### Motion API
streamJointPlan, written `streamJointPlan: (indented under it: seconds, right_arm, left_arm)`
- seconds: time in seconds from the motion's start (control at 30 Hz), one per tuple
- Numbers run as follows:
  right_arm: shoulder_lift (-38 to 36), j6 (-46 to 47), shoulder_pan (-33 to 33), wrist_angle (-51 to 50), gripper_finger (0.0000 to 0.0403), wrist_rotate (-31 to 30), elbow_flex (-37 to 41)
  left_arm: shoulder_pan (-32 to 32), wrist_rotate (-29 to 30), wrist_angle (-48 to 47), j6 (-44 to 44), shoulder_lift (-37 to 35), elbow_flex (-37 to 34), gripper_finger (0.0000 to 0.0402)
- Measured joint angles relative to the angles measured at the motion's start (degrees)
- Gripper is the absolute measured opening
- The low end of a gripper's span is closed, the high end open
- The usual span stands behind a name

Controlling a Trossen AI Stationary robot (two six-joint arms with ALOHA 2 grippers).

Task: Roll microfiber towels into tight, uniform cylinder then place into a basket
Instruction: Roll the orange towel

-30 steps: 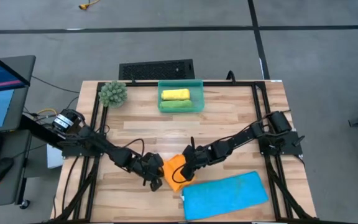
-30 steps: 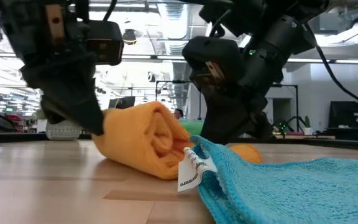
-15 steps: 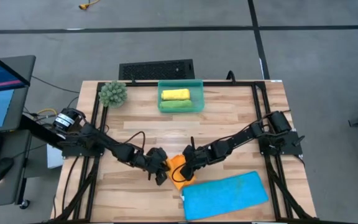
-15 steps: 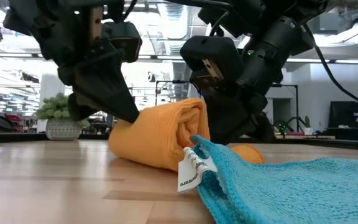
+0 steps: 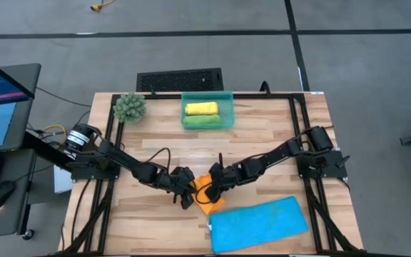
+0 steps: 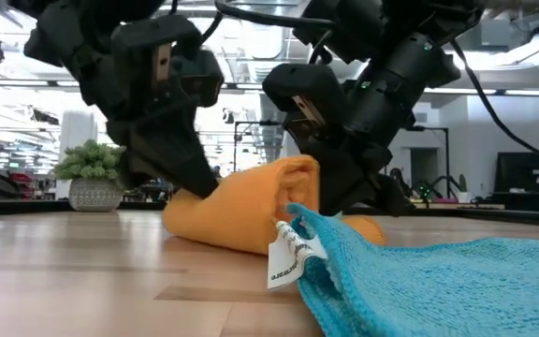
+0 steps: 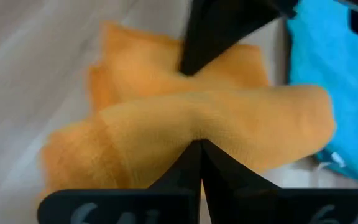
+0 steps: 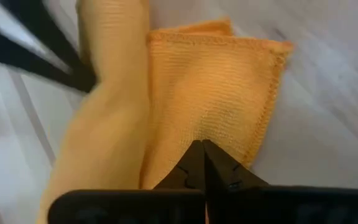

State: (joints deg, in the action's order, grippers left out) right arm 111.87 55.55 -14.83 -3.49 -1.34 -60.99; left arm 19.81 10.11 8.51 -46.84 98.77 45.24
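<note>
Orange towel [image 5: 207, 195]: you had it half rolled on the table [image 5: 262, 135], just beside the flat blue towel [image 5: 259, 223], well apart from the basket [image 5: 207, 123].
Left gripper [image 5: 190, 191]: your jaws were closed, pressed against the orange roll on the side away from the right gripper.
Right gripper [image 5: 212, 190]: your jaws were closed, tips on the orange cloth's flat part.
Basket: it held the yellow roll [image 5: 200, 108] and green roll [image 5: 201, 120], near the plant ball [image 5: 130, 107].

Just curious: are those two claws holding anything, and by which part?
Neither grips the roll: left gripper presses against the orange towel's rolled fold, and right gripper has its closed tips on the flat part.
</note>
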Motion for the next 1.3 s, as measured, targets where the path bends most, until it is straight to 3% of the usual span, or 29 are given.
streamJointPlan:
  seconds: [0.17,0.53,0.83,1.07,1.3]
  right_arm:
    - [0.04,-0.13,0.83,1.34,0.0014,-0.07,0.02]
    - [-0.14,-4.39,3.88,-0.22,0.0009,0.33,-0.22]
    - [-8.19,-8.00,4.00,-10.52,0.0011,-3.31,-0.26]
    - [-12.79,-6.13,-0.92,-16.68,0.0010,-6.06,-0.28]
    - [-10.88,-15.34,-6.86,-3.96,0.0011,-6.19,-0.38]
  left_arm:
    - [-0.15,-0.66,2.14,0.07,3.24,0.46,0.0000]
    - [-1.76,0.73,0.05,0.28,3.49,2.83,0.0000]
    - [-2.68,-0.60,-2.14,-0.37,3.49,2.83,0.0000]
    - [-2.73,-0.85,-1.37,-1.97,3.49,2.81,0.0000]
    - [-2.91,-0.95,-1.28,-2.04,3.49,2.81,0.0000]
